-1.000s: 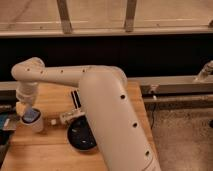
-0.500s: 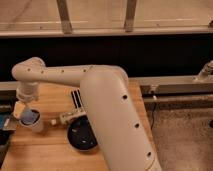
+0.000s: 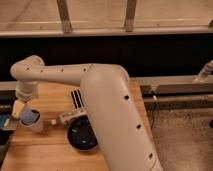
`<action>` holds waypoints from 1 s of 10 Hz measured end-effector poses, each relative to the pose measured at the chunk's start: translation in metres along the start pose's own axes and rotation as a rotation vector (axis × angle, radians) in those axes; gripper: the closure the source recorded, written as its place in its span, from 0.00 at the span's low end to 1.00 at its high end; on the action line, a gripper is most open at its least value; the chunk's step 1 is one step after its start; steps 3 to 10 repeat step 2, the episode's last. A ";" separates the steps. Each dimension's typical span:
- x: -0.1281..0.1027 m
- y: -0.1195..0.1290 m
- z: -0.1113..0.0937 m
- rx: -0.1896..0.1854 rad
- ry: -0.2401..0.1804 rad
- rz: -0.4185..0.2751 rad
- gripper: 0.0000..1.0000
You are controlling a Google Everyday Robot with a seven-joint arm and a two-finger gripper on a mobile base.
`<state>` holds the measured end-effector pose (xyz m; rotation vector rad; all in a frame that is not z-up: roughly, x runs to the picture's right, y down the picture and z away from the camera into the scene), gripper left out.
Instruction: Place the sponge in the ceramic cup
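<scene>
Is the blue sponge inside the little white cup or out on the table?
Inside, at least partly: the sponge shows blue in the mouth of the ceramic cup, the gripper close at its left.

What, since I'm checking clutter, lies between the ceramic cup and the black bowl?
In the camera view, one small pale object lies between the ceramic cup and the black bowl; the gripper sits at the cup's rim.

one each, gripper (image 3: 22, 111) at cup (image 3: 34, 125), sponge (image 3: 30, 117), bowl (image 3: 82, 136)

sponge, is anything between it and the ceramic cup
Nothing visible does: the sponge sits at the mouth of the ceramic cup, with the tool just above and left of it. The black bowl lies off to the right.
</scene>
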<state>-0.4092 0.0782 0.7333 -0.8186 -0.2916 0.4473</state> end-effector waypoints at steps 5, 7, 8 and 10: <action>-0.005 -0.008 -0.025 0.065 -0.025 0.005 0.20; -0.005 -0.008 -0.025 0.065 -0.025 0.005 0.20; -0.005 -0.008 -0.025 0.065 -0.025 0.005 0.20; -0.005 -0.008 -0.025 0.065 -0.025 0.005 0.20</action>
